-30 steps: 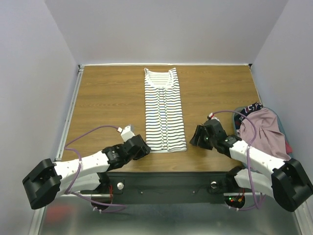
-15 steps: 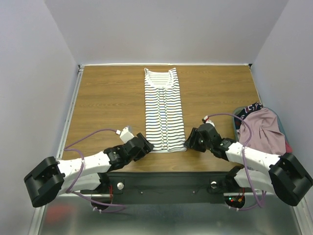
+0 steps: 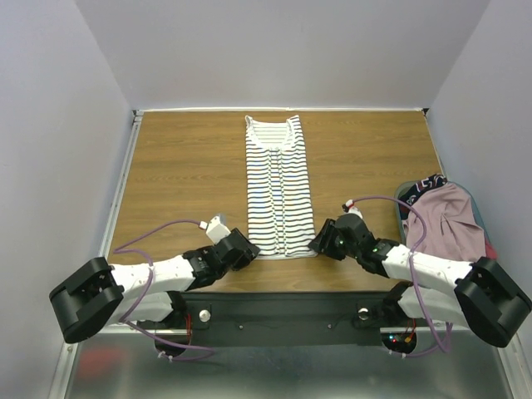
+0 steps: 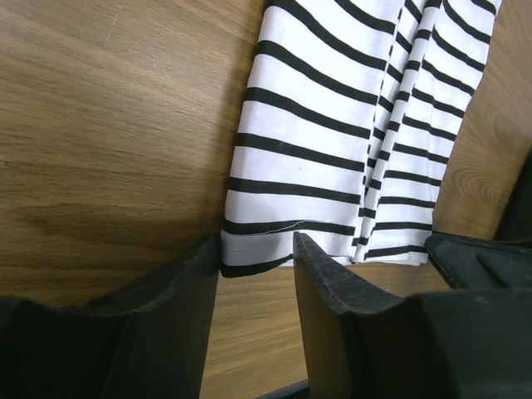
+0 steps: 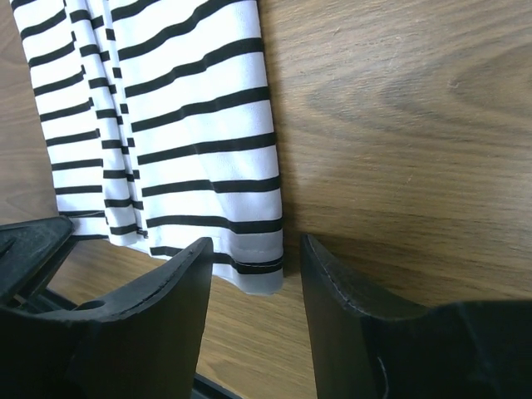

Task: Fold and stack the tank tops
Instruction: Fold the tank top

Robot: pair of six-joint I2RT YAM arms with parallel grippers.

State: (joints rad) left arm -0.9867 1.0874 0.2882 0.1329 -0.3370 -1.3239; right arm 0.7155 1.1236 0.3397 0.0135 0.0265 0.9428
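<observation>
A white tank top with thin black stripes (image 3: 278, 187) lies flat and narrow, folded lengthwise, on the wooden table (image 3: 183, 166), neck at the far side. My left gripper (image 3: 243, 248) is open at its near left hem corner (image 4: 249, 258), fingers either side of the corner. At the near right hem corner (image 5: 264, 270) my right gripper (image 3: 322, 241) is open as well, straddling the corner. A dusty pink tank top (image 3: 453, 220) lies crumpled in the pile at the right edge.
The pile at the right also holds a dark navy garment (image 3: 420, 187) and a bit of red cloth (image 3: 489, 248). A metal rail (image 3: 120, 179) runs along the table's left edge. Grey walls enclose the table on three sides.
Both grippers have moved inward to the striped top's near hem corners. The right jaws have narrowed a little; the left widened, then narrowed again.
</observation>
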